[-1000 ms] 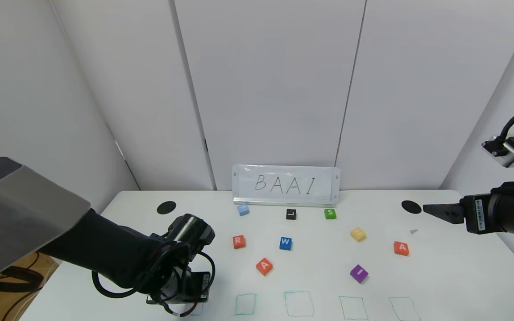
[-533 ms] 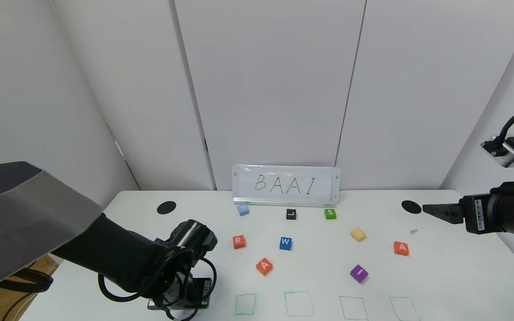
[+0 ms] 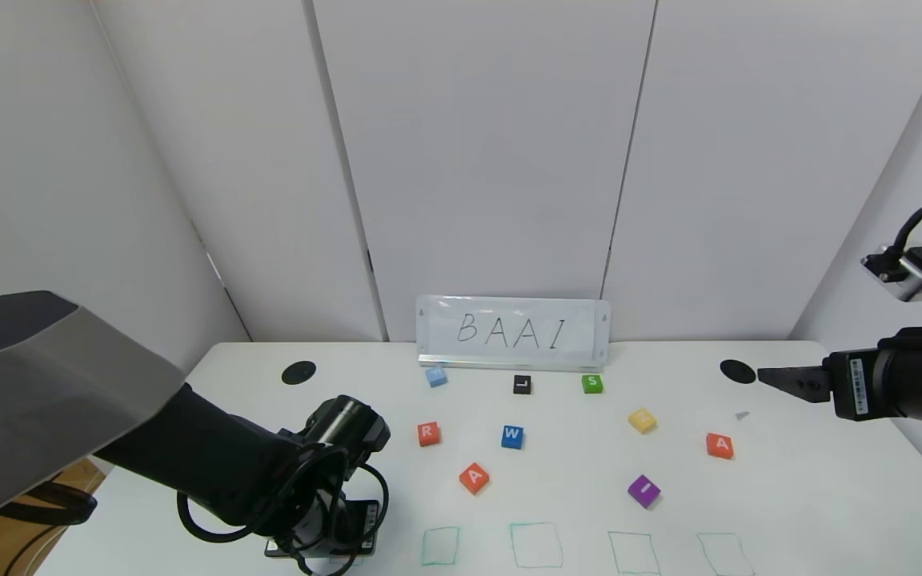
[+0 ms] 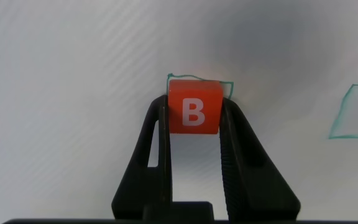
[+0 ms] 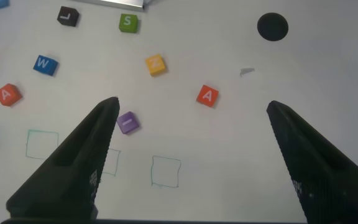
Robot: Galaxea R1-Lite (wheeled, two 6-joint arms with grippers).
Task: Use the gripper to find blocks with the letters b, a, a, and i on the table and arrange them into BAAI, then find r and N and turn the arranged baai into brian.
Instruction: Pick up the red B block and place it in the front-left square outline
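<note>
the left gripper (image 4: 194, 124) is clamping the b block (image 4: 194, 106) between its fingers, the white letter facing the wrist camera. the block is hanging at the near edge of the first green square (image 4: 201, 87), the leftmost of the row drawn along the front of the table (image 3: 789, 512); the outline is peeking out just behind the block, so the drop spot seems to lie slightly ahead of the jaws rather than directly under them. whether the block is touching the surface cannot be told. in the head view the left arm is reaching low over that front left corner, wrist bent downward, hiding the square. the right gripper (image 3: 781, 378) is hovering with its jaws spread wide and empty, level and well back from that square, beside the far right black hole (image 3: 738, 371). judged next: a small advance, then release.
</note>
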